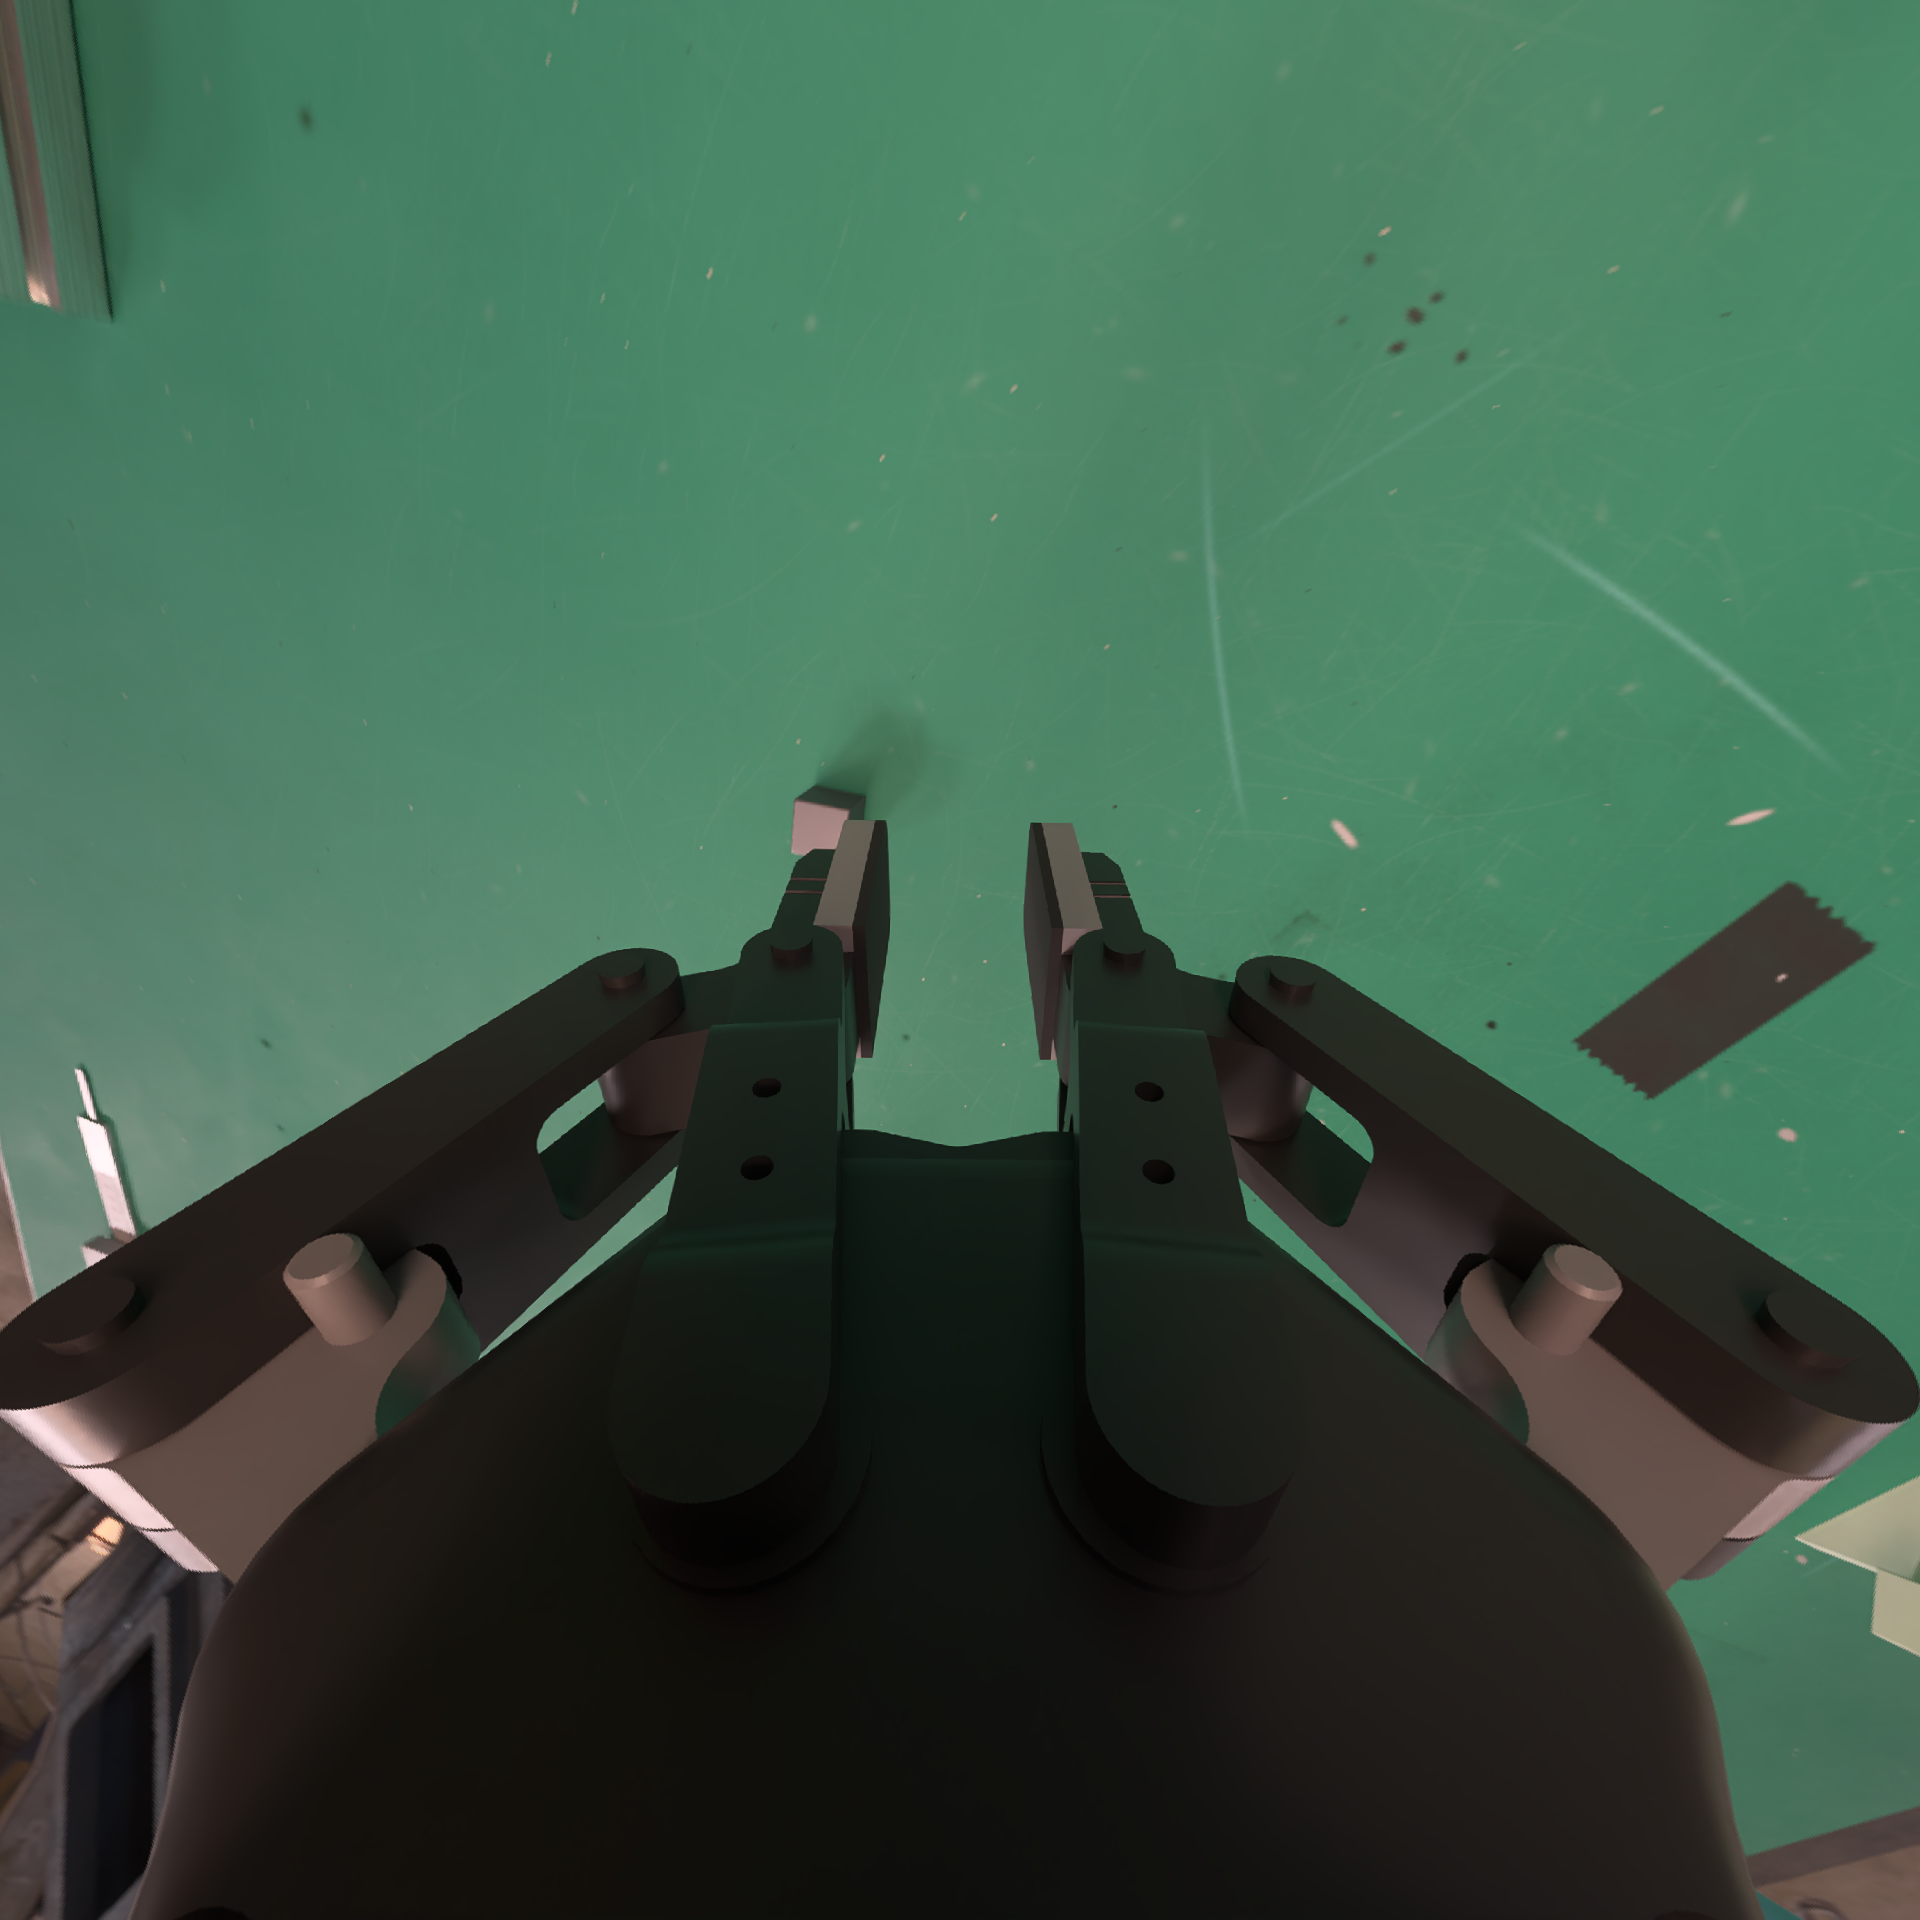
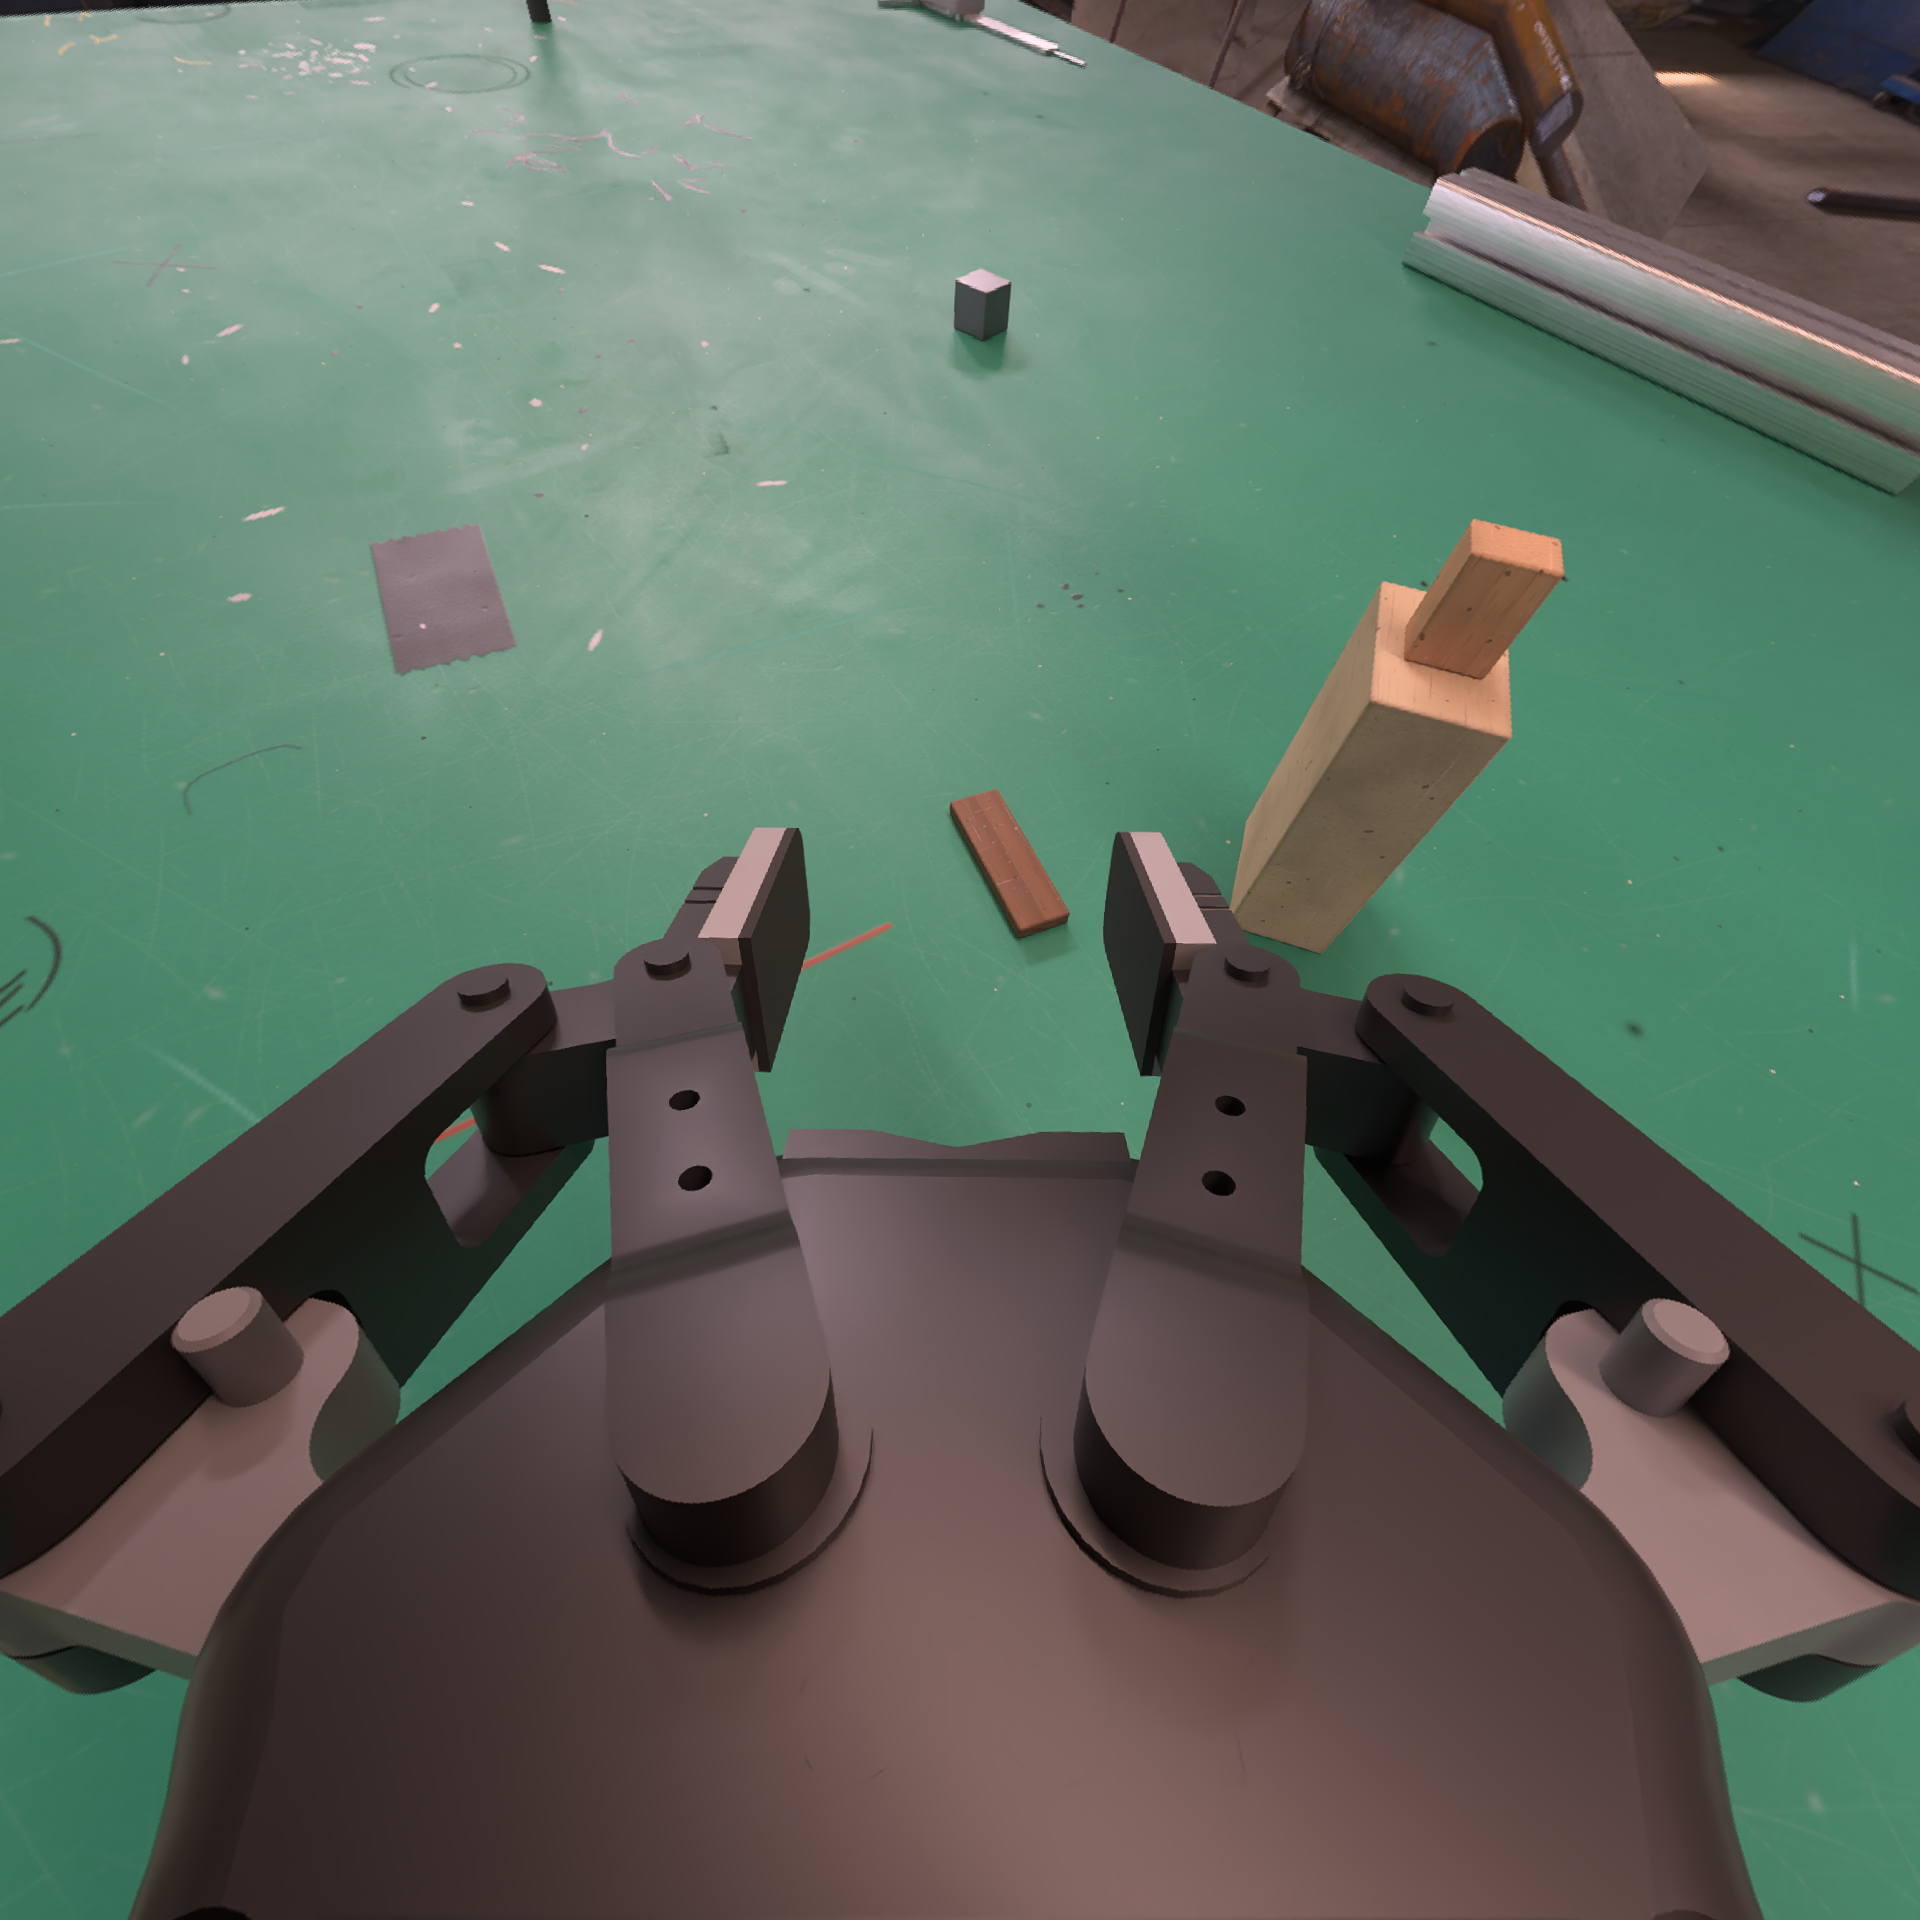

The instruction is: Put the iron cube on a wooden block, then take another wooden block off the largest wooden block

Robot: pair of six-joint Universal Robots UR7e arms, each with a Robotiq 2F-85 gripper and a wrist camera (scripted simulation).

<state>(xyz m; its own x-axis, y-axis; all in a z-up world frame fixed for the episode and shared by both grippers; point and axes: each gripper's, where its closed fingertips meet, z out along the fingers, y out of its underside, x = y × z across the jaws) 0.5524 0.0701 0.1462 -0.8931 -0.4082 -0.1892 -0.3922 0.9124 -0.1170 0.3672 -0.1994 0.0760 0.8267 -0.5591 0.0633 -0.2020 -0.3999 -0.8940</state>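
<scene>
The small grey iron cube (image 2: 982,303) sits on the green table far ahead in the right wrist view. In the left wrist view the cube (image 1: 826,818) lies just beyond my left fingertip, partly hidden by it. My left gripper (image 1: 958,831) is open and empty above the table. A tall pale wooden block (image 2: 1371,774) stands upright at right, with a small light-brown block (image 2: 1481,608) on its top. A flat dark-brown block (image 2: 1008,862) lies on the table just ahead of my right gripper (image 2: 956,836), which is open and empty.
A grey tape patch (image 2: 442,597) lies on the green table (image 2: 727,364), also seen in the left wrist view (image 1: 1725,1003). An aluminium rail (image 2: 1662,312) lies at the far right edge. A thin red wire (image 2: 847,943) lies under my right gripper.
</scene>
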